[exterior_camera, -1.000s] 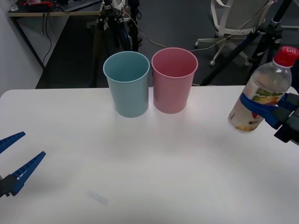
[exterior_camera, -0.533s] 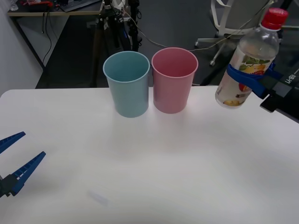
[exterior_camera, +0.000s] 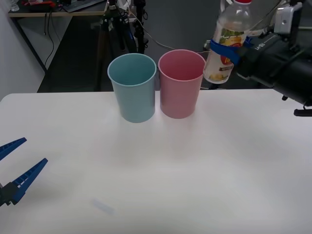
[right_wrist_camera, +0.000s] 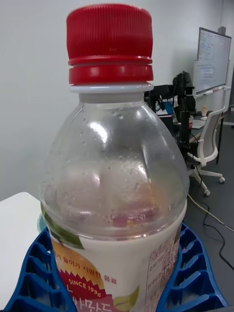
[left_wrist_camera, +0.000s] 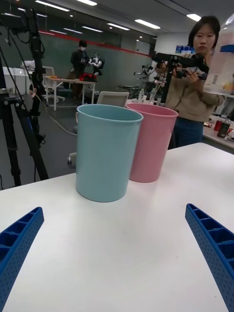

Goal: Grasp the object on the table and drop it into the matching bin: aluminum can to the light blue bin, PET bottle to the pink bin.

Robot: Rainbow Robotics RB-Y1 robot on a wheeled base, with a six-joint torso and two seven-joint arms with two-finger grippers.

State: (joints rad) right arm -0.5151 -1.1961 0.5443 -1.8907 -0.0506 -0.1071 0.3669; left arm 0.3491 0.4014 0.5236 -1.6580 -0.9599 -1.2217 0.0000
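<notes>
White table point(exterior_camera: 146, 170) carries both bins. Left gripper point(exterior_camera: 14, 165) idles spread at 8 o'clock. Light blue bin point(exterior_camera: 132, 87) touches pink bin point(exterior_camera: 181, 84). Right gripper point(exterior_camera: 233, 50) clamps PET bottle point(exterior_camera: 227, 46), airborne at 1 o'clock beside pink rim. Step: transport. Next: shift left over pink mouth, release.

The right gripper point(exterior_camera: 229, 48) is raised high at the far right, its blue fingers point(right_wrist_camera: 190, 273) clamped on the bottle point(exterior_camera: 226, 44). The left gripper point(exterior_camera: 17, 170) sits low at the near left, fingers spread.
</notes>
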